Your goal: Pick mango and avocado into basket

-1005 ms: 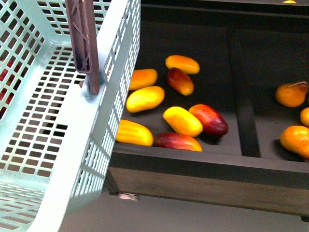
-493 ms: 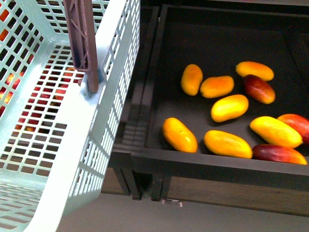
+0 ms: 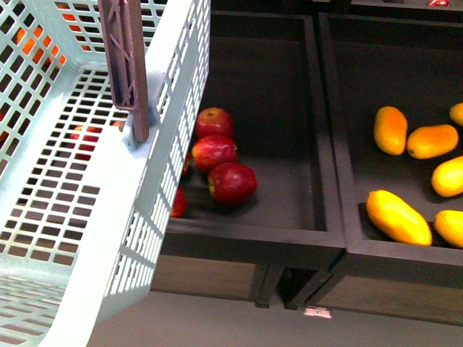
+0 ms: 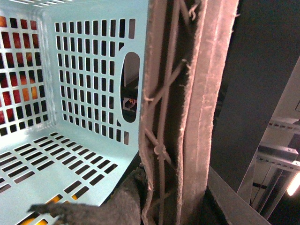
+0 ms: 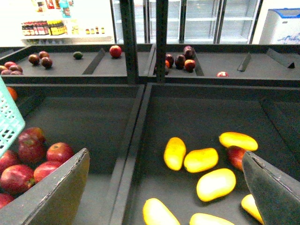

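In the front view, the basket (image 3: 116,210) fills 9 o'clock and hides some apples (image 3: 231,182). The mangoes (image 3: 398,215) at 3 o'clock are cut off by the edge. In the left wrist view, the left gripper is closed around the brown handle (image 4: 187,117). In the right wrist view, the right gripper (image 5: 164,155) is spread wide over the mangoes, and a tiny avocado (image 5: 78,55) sits far back.

Light teal basket (image 4: 89,70) interior, slotted walls and floor, brown ribbed handle (image 4: 187,108) up close, red fruit (image 4: 9,99) behind the slots.
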{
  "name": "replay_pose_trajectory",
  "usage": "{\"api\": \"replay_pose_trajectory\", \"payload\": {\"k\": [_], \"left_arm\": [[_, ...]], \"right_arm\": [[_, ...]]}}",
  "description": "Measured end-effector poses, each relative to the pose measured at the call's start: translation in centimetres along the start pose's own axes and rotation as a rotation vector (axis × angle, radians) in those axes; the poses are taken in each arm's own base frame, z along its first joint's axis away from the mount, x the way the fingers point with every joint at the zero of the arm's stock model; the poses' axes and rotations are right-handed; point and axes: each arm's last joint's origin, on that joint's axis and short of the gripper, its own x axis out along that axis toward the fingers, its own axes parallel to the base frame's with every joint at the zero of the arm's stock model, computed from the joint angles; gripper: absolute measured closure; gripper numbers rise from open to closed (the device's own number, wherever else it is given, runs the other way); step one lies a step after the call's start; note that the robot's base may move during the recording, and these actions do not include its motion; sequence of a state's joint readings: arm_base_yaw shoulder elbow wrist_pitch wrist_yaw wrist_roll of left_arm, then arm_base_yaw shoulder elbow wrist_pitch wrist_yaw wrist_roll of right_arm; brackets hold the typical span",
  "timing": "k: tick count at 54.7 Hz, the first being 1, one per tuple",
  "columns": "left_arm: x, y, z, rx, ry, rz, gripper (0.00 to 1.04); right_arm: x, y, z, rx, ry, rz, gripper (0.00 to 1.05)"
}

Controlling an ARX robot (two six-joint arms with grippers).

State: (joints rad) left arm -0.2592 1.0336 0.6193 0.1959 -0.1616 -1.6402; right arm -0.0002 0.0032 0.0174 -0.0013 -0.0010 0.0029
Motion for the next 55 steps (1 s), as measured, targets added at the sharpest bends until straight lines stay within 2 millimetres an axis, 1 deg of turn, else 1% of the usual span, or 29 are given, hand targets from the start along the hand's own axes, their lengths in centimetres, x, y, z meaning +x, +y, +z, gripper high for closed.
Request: {"api": "replay_pose_trajectory", "payload": {"k": [14, 26, 29, 32, 36, 39, 42, 46, 50, 55], "left_arm": [[0.0, 0.0, 0.3, 0.011, -0.04, -0.004, 0.86], [0.0, 0.0, 0.2, 0.021, -0.005, 0.011, 0.86], [0.3, -0.2, 0.0, 0.096, 0.032, 0.111, 0.86], [1.1, -0.7, -0.4, 0.19, 0.067, 0.187, 0.86], [2.6, -1.3, -1.1, 0.301, 0.109, 0.206, 0.86], [4.6, -2.0, -2.1, 0.373, 0.14, 0.21, 0.86], [6.4, -2.6, -3.4, 0.404, 0.172, 0.21, 0.86], [8.9, -3.5, -6.3, 0.451, 0.288, 0.186, 0.86], [10.2, -4.0, -8.5, 0.491, 0.392, 0.166, 0.86], [11.0, -4.3, -11.0, 0.538, 0.517, 0.147, 0.86]], "right_arm": [[0.0, 0.0, 0.0, 0.0, 0.001, 0.004, 0.09], [0.0, 0.0, 0.0, 0.0, 0.001, 0.002, 0.09], [0.0, 0.0, 0.0, 0.0, 0.001, 0.002, 0.09], [0.0, 0.0, 0.0, 0.0, 0.001, 0.001, 0.09], [0.0, 0.0, 0.0, 0.0, 0.0, 0.001, 0.09], [0.0, 0.0, 0.0, 0.0, 0.001, -0.001, 0.09], [0.0, 0.0, 0.0, 0.0, 0.001, -0.001, 0.09], [0.0, 0.0, 0.0, 0.0, 0.0, -0.001, 0.09], [0.0, 0.0, 0.0, 0.0, 0.0, -0.001, 0.09], [0.0, 0.0, 0.0, 0.0, 0.001, -0.001, 0.09]]}}
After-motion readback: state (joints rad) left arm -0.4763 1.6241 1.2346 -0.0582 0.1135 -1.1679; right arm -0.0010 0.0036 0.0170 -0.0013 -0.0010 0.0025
